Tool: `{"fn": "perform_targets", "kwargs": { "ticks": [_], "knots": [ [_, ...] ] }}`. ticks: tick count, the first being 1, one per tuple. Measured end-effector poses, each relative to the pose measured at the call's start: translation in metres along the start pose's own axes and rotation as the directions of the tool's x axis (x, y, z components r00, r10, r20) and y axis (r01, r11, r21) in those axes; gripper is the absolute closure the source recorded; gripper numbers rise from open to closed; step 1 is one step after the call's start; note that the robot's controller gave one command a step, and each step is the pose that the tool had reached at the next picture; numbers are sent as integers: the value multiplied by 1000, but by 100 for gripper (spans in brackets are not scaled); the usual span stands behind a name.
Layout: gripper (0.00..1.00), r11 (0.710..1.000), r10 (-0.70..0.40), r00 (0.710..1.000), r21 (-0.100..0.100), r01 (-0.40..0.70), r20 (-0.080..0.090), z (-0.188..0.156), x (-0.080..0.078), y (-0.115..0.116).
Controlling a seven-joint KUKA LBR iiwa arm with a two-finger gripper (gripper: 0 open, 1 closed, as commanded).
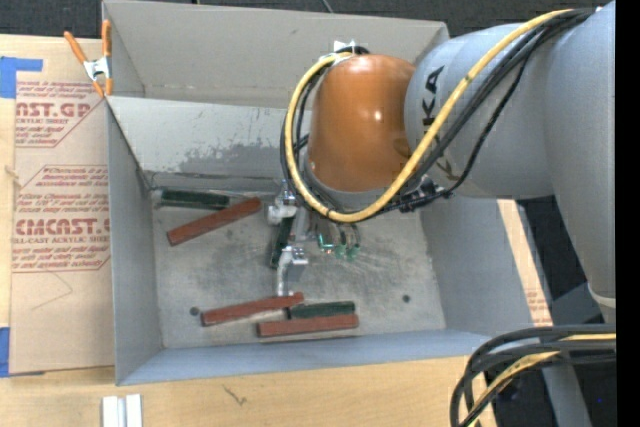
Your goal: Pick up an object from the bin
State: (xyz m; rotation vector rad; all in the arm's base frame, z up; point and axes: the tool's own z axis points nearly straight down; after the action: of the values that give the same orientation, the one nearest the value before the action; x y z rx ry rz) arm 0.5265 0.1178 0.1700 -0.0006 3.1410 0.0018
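Grey bin (200, 130) scuffed beneath me, my gripper (288, 250) hangs mid-bin, its opening I can't tell, with the nearest red-brown bar (250, 310) just frontward, lying left to right.

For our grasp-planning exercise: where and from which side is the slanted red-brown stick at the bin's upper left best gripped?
Grip the red-brown stick just left of its middle, straight from above, across its narrow width. It lies flat on the bin floor, and there the dark green stick beside it is farther away than at the middle.
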Motion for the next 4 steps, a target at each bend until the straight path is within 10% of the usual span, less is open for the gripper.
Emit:
{"fn": "perform_targets", "kwargs": {
  "ticks": [1, 3, 4],
  "knots": [
    [100, 998, 69, 997, -7, -69, 17, 83, 16, 2],
    [100, 998, 67, 998, 2, -67, -6, 35, 23, 5],
    [0, 998, 64, 998, -1, -64, 3, -62, 20, 6]
  ]
}}
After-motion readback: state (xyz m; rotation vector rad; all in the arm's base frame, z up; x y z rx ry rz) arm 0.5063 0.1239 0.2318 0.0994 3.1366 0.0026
